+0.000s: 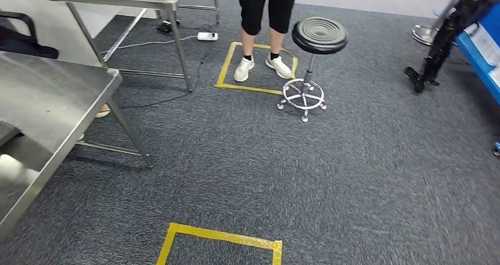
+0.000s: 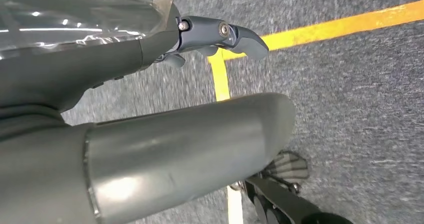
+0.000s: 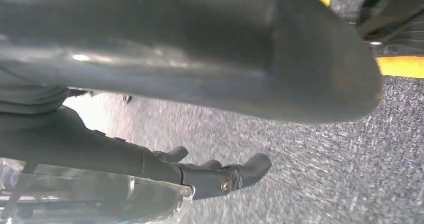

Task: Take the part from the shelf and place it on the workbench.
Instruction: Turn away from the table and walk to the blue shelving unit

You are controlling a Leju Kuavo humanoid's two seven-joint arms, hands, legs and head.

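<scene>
My left hand [image 2: 165, 109] and right hand [image 3: 200, 84]: fingers apart, holding nothing, above grey carpet [image 1: 330, 176]. No legible writing.

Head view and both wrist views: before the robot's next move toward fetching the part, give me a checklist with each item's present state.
1. Left hand free of load: ok, it hangs over the carpet, nothing seen in its fingers.
2. Right hand free of load: ok, nothing seen in its fingers.
3. Part located: not ok, none visible.
4. Shelf in sight: cannot tell; a blue structure sits at the right edge.
5. Path ahead clear: not ok, a person stands in the taped square beside a black stool.
6. Workbench surface free: cannot tell, the steel table shows partly.
</scene>
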